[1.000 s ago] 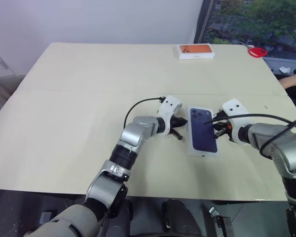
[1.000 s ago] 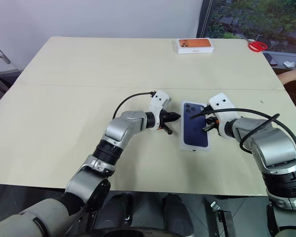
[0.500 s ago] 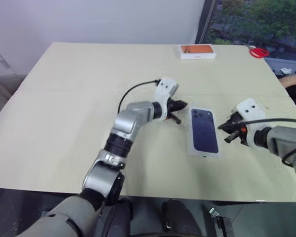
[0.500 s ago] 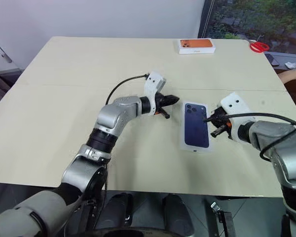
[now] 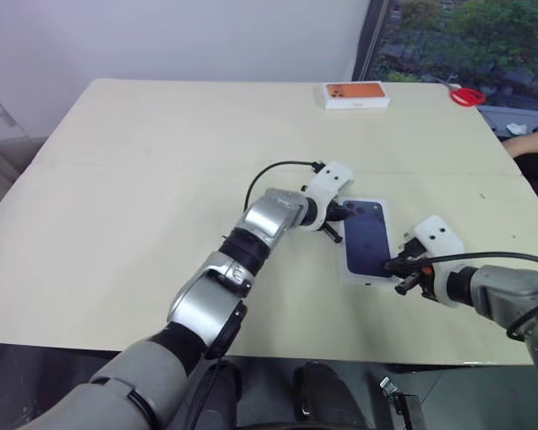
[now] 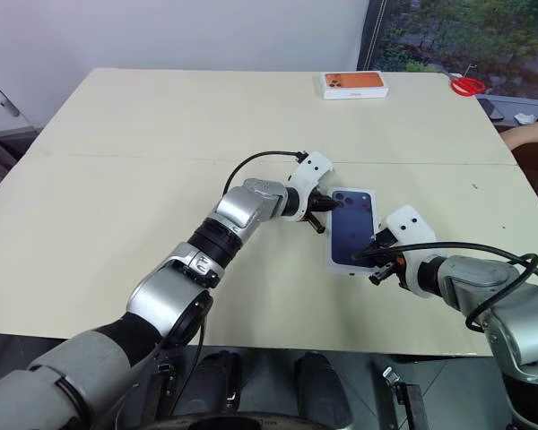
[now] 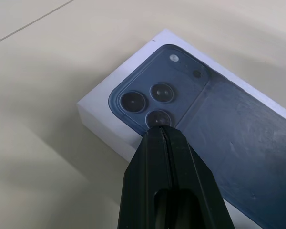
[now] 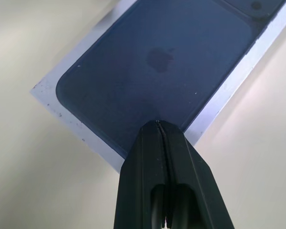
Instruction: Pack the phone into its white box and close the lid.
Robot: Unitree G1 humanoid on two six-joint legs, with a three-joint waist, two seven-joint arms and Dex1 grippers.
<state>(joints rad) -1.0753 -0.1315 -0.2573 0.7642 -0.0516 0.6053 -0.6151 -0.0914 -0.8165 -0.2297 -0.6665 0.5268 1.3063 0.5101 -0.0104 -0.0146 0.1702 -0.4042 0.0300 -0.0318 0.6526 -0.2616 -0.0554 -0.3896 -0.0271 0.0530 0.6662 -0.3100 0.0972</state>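
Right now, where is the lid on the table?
In the head views the lid lies flat near the table's near edge, right of centre, between the left tool and the right tool.

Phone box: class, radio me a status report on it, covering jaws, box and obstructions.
Both jaws shut, holding nothing. Lid on the box, left gripper at its far end, right gripper at its near corner. Nothing in the way.
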